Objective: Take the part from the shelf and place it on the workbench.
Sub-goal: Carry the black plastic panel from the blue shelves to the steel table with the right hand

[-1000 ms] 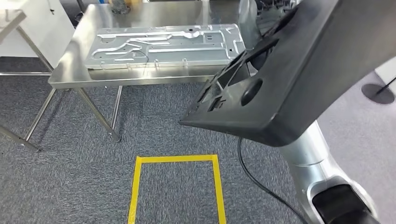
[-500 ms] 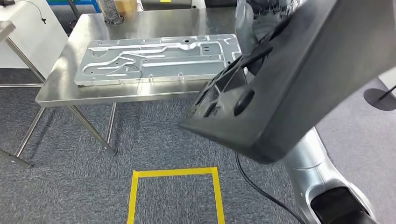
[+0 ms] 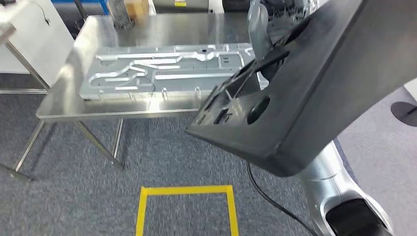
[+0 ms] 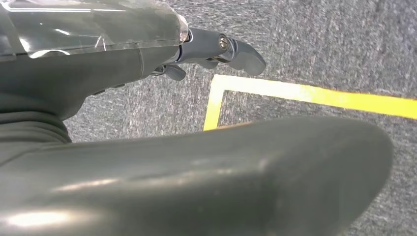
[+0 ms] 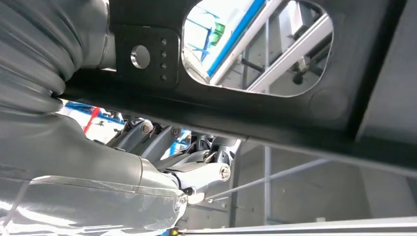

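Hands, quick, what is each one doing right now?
Left hand: holds nothing, hanging over the carpet; open.
Right hand: holding the black part.

Matt black plastic part [image 3: 314, 83] (smooth), shiny brushed-steel workbench [image 3: 162, 24], rough carpet [image 3: 69, 196].

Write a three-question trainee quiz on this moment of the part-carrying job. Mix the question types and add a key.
1. True or false: the black part already rests on the steel workbench.
2. What lies flat on the workbench? A) a stamped metal panel B) a cardboard box C) a red tray
3. Fill in: on the grey carpet in front of the robot, yellow tape marks out a ____.

Key:
1. False. In the head view the part is up in the air on the robot's right side, short of the table, and in the right wrist view the right hand sits against it.
2. A, the metal panel.
3. Square outline.
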Robot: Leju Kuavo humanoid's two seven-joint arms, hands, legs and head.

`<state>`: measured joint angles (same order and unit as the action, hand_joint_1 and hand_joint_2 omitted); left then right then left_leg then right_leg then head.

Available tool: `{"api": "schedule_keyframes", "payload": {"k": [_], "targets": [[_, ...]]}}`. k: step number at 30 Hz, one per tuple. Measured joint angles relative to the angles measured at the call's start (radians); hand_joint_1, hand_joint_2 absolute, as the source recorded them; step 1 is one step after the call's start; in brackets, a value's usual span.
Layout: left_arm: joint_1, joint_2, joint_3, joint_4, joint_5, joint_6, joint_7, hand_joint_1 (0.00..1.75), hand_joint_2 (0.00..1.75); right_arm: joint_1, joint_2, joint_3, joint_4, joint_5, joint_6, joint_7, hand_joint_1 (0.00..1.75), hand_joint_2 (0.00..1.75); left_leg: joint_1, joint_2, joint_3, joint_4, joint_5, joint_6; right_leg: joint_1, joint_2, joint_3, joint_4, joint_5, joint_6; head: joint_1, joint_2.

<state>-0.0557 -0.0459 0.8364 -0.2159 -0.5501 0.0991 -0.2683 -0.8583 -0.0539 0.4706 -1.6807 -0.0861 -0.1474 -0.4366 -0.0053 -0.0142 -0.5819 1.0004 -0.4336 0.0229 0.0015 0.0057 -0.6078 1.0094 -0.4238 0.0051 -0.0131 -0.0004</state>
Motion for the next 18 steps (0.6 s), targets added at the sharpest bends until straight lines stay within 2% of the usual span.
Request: {"api": "schedule_keyframes", "payload": {"k": [3, 4, 5, 7, 8, 9, 10, 12, 13, 14, 15, 18], "targets": [[-0.002, 0.002, 0.002, -0.001, 0.0, -0.001, -0.002, 0.0, 0.0, -0.002, 0.003, -0.001, -0.003, 0.0, 0.004, 0.0, 1.75, 1.75, 0.0, 0.003, -0.001, 0.007, -0.014, -0.015, -0.004, 0.001, 0.009, -0.015, -0.006, -0.013, 0.0, 0.0], [-0.002, 0.002, 0.002, -0.001, 0.0, -0.002, -0.003, 0.0, 0.0, -0.003, 0.004, -0.001, -0.004, 0.0, 0.005, 0.001, 1.75, 1.75, 0.001, 0.004, -0.009, 0.032, -0.028, -0.02, -0.008, 0.0, 0.017, -0.02, -0.007, -0.018, 0.0, 0.0], [-0.002, 0.002, 0.003, -0.001, 0.0, -0.003, -0.004, 0.0, 0.0, -0.004, 0.005, -0.001, -0.005, -0.001, 0.006, 0.001, 1.75, 1.75, 0.003, 0.005, -0.029, 0.077, -0.051, -0.026, -0.01, -0.001, 0.025, -0.024, -0.01, -0.022, 0.0, 0.0], [-0.002, 0.001, 0.005, -0.001, -0.001, -0.007, -0.006, 0.0, 0.0, -0.006, 0.008, 0.0, -0.004, -0.006, 0.015, 0.005, 1.75, 1.75, 0.01, 0.007, -0.103, 0.218, -0.105, -0.036, -0.01, -0.003, 0.035, -0.024, -0.018, -0.027, 0.0, 0.0], [-0.002, 0.001, 0.006, -0.001, -0.003, -0.007, -0.006, 0.0, 0.0, -0.005, 0.009, 0.0, -0.004, -0.011, 0.021, 0.008, 1.75, 1.75, 0.013, 0.007, -0.139, 0.277, -0.12, -0.04, -0.01, -0.004, 0.039, -0.024, -0.023, -0.027, 0.0, 0.0], [-0.001, 0.001, 0.007, -0.001, -0.004, -0.008, -0.005, 0.0, 0.0, -0.005, 0.01, 0.0, -0.004, -0.017, 0.029, 0.011, 1.75, 1.75, 0.016, 0.007, -0.161, 0.304, -0.116, -0.042, -0.01, -0.003, 0.044, -0.024, -0.027, -0.026, 0.0, 0.0], [-0.001, 0.001, 0.008, -0.001, -0.005, -0.009, -0.005, 0.0, 0.0, -0.005, 0.011, 0.0, -0.004, -0.025, 0.037, 0.014, 1.75, 1.75, 0.018, 0.008, -0.161, 0.288, -0.09, -0.044, -0.01, -0.003, 0.051, -0.023, -0.033, -0.025, 0.0, 0.0], [0.0, 0.001, 0.009, -0.001, -0.007, -0.01, -0.004, 0.0, 0.0, -0.005, 0.012, 0.0, -0.004, -0.042, 0.054, 0.018, 1.75, 1.75, 0.022, 0.009, -0.112, 0.157, -0.005, -0.044, -0.012, -0.002, 0.066, -0.02, -0.048, -0.019, 0.0, 0.0], [-0.001, 0.001, 0.01, -0.001, -0.007, -0.01, -0.004, 0.0, 0.0, -0.006, 0.013, 0.0, -0.004, -0.055, 0.066, 0.02, 1.75, 1.75, 0.021, 0.009, -0.082, 0.09, 0.025, -0.044, -0.01, -0.002, 0.071, -0.017, -0.055, -0.014, 0.0, 0.0], [-0.001, 0.001, 0.01, -0.001, -0.008, -0.01, -0.003, 0.0, 0.0, -0.006, 0.015, 0.001, -0.004, -0.071, 0.08, 0.022, 1.75, 1.75, 0.02, 0.009, -0.062, 0.044, 0.04, -0.04, -0.009, -0.001, 0.072, -0.014, -0.06, -0.009, 0.0, 0.0], [-0.002, 0.001, 0.01, -0.001, -0.008, -0.01, -0.002, 0.0, 0.0, -0.006, 0.018, 0.002, -0.003, -0.089, 0.096, 0.025, 1.75, 1.75, 0.019, 0.009, -0.054, 0.023, 0.041, -0.036, -0.006, 0.0, 0.071, -0.013, -0.063, -0.004, 0.0, 0.0], [-0.001, 0.001, 0.011, -0.001, -0.009, -0.01, 0.0, 0.0, 0.0, -0.002, 0.031, 0.011, -0.001, -0.141, 0.138, 0.033, 1.75, 1.75, 0.017, 0.007, -0.05, 0.016, 0.03, -0.018, -0.007, 0.001, 0.07, -0.012, -0.072, 0.012, 0.0, 0.0]]}}
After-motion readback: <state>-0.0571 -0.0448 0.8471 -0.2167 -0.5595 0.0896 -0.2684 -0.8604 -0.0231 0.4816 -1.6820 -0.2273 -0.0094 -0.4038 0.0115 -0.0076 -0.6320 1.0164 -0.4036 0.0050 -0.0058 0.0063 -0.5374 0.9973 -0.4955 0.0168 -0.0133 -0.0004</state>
